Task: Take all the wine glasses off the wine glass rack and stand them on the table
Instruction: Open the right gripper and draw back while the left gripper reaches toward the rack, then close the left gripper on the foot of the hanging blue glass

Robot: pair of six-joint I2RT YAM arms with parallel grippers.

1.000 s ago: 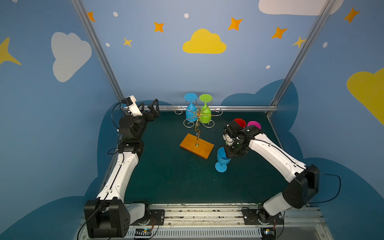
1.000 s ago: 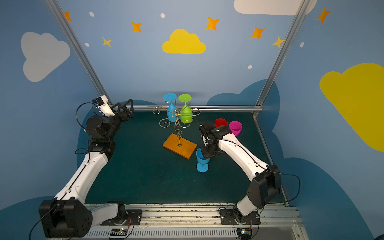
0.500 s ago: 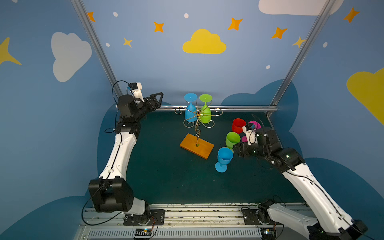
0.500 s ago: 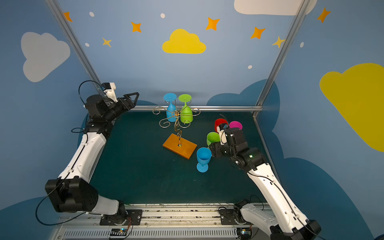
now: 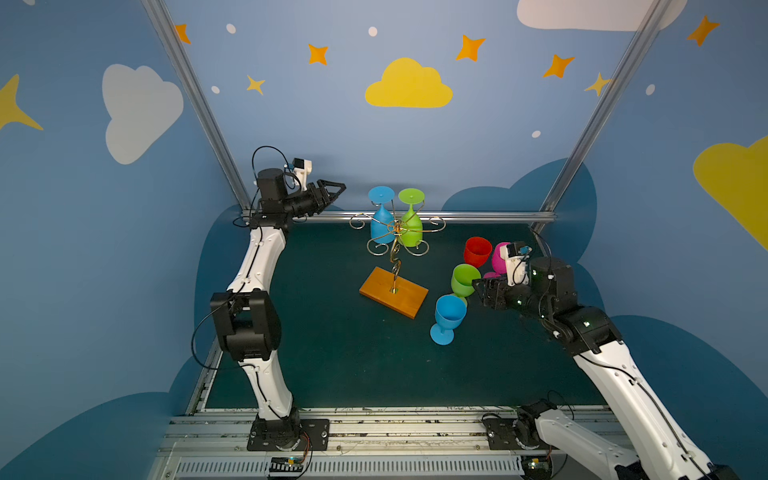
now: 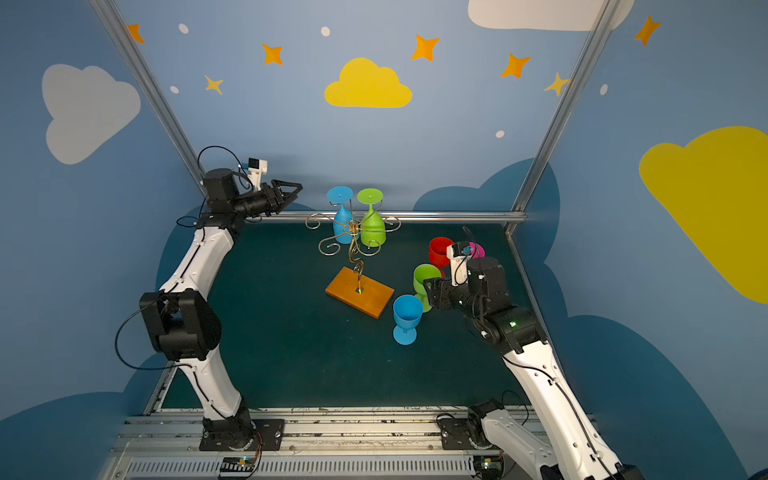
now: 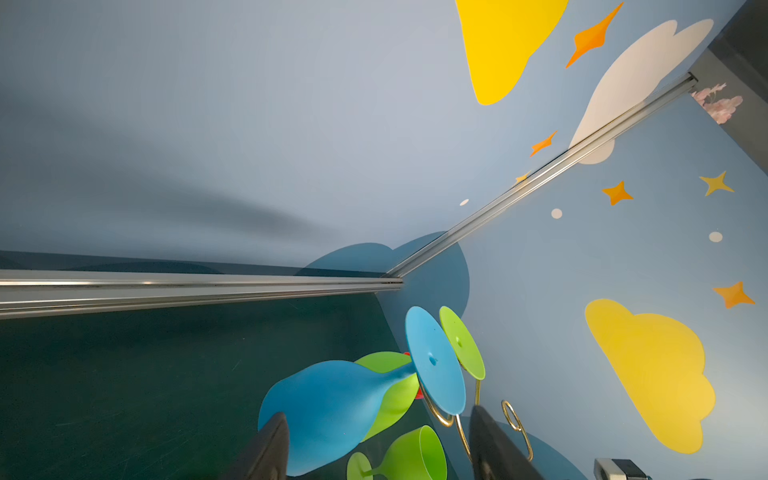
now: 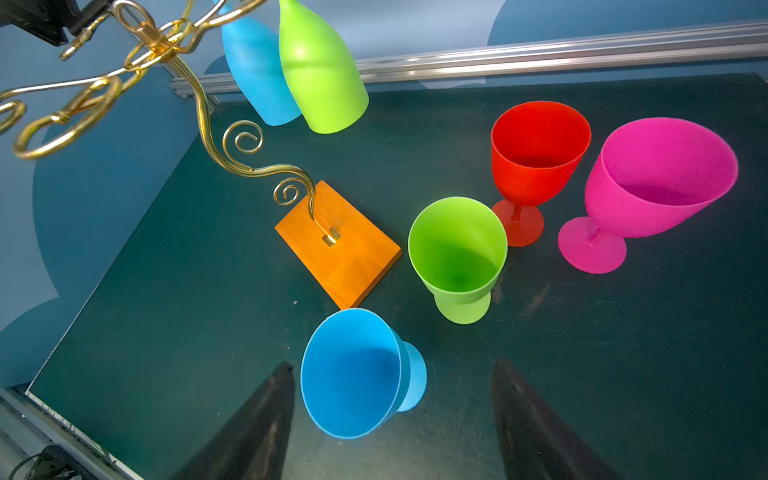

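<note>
On the desk (image 5: pixel 332 353), four upright glasses, blue (image 5: pixel 446 318), green (image 5: pixel 463 280), red (image 5: pixel 476 251) and pink (image 8: pixel 648 187), are grouped right of the wine glass rack (image 5: pixel 395 253). Two glasses, blue (image 5: pixel 381 224) and green (image 5: pixel 411 226), are hung upside down on it. Both pincers, left (image 5: pixel 338 192) and right (image 8: pixel 390 419), are seen parted and empty.

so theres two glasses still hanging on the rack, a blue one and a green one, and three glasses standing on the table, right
Not quite: four glasses stand on the table, not three. The right wrist view shows the blue glass, the green glass, the red glass and the pink glass upright on the mat. The rest holds: a hanging blue glass and a hanging green glass remain on the wine glass rack.
</note>
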